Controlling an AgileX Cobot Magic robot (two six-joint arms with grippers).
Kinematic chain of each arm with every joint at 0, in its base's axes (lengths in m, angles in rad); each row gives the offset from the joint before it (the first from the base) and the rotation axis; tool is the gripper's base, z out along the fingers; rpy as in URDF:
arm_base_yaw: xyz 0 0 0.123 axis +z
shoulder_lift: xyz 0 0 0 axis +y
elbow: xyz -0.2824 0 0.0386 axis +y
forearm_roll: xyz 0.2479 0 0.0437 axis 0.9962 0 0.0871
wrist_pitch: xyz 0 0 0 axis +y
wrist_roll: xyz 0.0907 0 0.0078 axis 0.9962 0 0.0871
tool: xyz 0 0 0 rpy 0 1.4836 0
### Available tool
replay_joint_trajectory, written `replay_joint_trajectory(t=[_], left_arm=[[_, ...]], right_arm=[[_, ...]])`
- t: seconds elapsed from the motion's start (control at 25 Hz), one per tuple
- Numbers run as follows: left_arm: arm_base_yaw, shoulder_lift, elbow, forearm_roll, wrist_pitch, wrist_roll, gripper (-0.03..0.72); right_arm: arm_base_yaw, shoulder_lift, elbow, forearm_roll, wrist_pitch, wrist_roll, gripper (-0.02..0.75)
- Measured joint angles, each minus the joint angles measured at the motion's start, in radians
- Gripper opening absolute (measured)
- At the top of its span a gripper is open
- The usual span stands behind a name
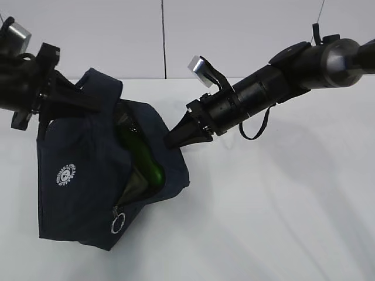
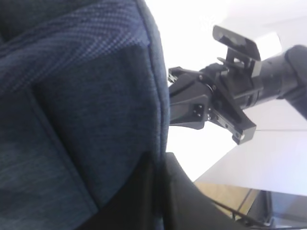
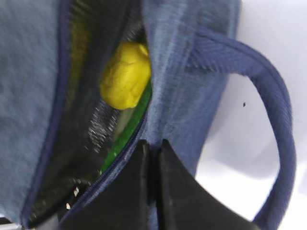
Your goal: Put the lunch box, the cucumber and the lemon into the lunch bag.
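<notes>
So we've got the bag (image 1: 76, 175) slumped on the bench (image 1: 281, 222), mouth gaping, cucumber (image 1: 140, 155) lying inside it and the lemon (image 3: 124, 74) tucked inside next to it. We can't spot the lunch box. Both hands are pinched shut on fabric: left hand (image 1: 88, 100) on the top edge, right hand (image 1: 173, 139) on the rim by the opening. The cloth's soft and floppy, so it sags wherever we let go. Best hold is probably the stiffer zipper hem or the handle (image 3: 268, 110).
</notes>
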Motion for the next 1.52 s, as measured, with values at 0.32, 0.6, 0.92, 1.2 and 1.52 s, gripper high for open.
replay_joint_trajectory(t=[0.32, 0.6, 0.92, 1.2, 1.52], left_arm=[[-0.150, 0.000, 0.000, -0.022, -0.146, 0.005, -0.006], [-0.193, 0.023, -0.024, -0.094, -0.179, 0.021, -0.006], [-0.285, 0.157, -0.178, -0.106, -0.113, 0.023, -0.006], [-0.307, 0.180, -0.206, -0.109, -0.125, 0.023, -0.006], [-0.336, 0.197, -0.210, -0.125, -0.193, 0.043, -0.006]], right_arm=[[-0.017, -0.064, 0.001, -0.032, -0.003, 0.008, 0.010], [-0.073, -0.124, 0.005, -0.110, 0.003, 0.037, 0.010], [-0.113, -0.202, 0.008, -0.201, 0.008, 0.084, 0.010], [-0.168, -0.264, 0.008, -0.241, 0.020, 0.124, 0.010], [-0.179, -0.293, 0.008, -0.250, 0.020, 0.142, 0.010]])
